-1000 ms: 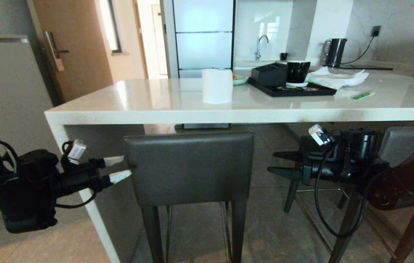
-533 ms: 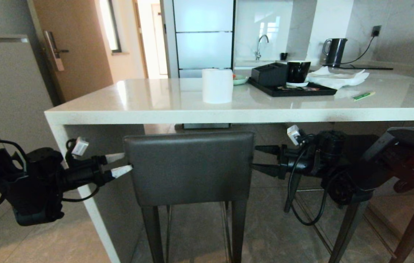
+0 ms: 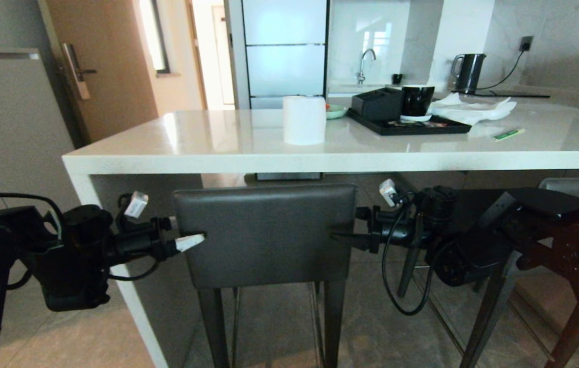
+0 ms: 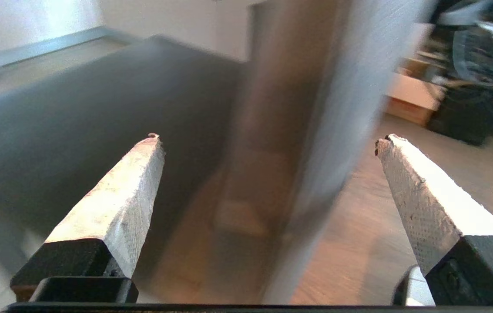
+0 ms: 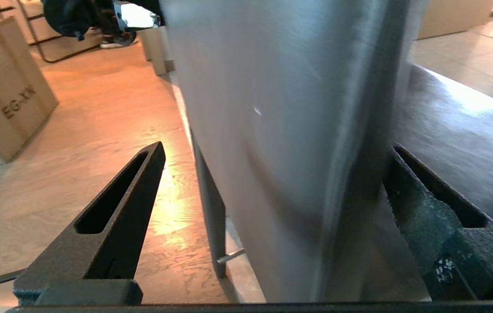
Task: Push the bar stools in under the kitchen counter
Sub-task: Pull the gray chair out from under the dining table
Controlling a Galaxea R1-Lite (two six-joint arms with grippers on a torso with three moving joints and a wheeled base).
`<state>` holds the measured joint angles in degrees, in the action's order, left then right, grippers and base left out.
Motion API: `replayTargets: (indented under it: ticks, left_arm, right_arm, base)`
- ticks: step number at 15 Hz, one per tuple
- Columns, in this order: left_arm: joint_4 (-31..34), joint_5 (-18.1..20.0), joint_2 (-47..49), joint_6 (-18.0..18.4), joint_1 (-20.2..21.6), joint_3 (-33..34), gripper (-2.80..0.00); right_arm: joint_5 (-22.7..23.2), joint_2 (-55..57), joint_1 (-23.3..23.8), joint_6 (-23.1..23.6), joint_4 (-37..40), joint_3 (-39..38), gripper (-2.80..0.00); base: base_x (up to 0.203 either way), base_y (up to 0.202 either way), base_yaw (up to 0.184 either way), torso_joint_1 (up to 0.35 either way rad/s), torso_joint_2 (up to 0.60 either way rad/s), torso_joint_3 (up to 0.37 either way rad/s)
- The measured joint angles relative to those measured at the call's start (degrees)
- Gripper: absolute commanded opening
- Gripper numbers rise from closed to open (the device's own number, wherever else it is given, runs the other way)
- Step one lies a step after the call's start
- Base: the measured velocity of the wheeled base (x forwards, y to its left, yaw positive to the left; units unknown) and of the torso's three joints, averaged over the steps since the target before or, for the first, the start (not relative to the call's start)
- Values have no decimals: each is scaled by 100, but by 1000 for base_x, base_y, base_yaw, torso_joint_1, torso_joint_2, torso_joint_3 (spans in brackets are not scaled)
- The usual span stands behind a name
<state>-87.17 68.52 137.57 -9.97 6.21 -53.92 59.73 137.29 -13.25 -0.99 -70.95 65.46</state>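
In the head view the left gripper is reaching in level at the left edge of the stool's backrest; one white finger is lying across the near face of the leather, the other is hidden behind it. The left wrist view is showing the fingers spread wide, with the backrest edge standing between them, touching neither that I can see. The stool is standing at the counter, its backrest just below the thick white edge and close to the white end panel. On the counter are sitting a paper roll and a black tray. At the backrest's right edge the right gripper is coming in level; the head view is showing a dark finger on the near face. The right wrist view is adding that its dark fingers are also spread, straddling the backrest, one in front over the floor, one behind above the seat. A second stool is partly showing at far right behind the right arm.
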Motion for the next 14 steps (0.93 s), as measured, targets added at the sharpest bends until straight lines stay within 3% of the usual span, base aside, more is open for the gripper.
replayTargets:
  ticks: [3,8,14]
  left_arm:
    - [0,-179,-129,69,-143,148,0]
    - [110,-1705,-342,122,-473,83,0]
    - [33,-1794,-378,469,-531,306,0]
  right_arm:
    - [-28,4,-36,-20,0,22,0]
    - [-83,4,-77,-24,4,14,0]
    - [-67,9,-110,-22,17,36,0]
  base:
    - [0,0,0,0,0,0]
    - [0,0,0,0,0,0]
    - [0,0,0,0,0,0]
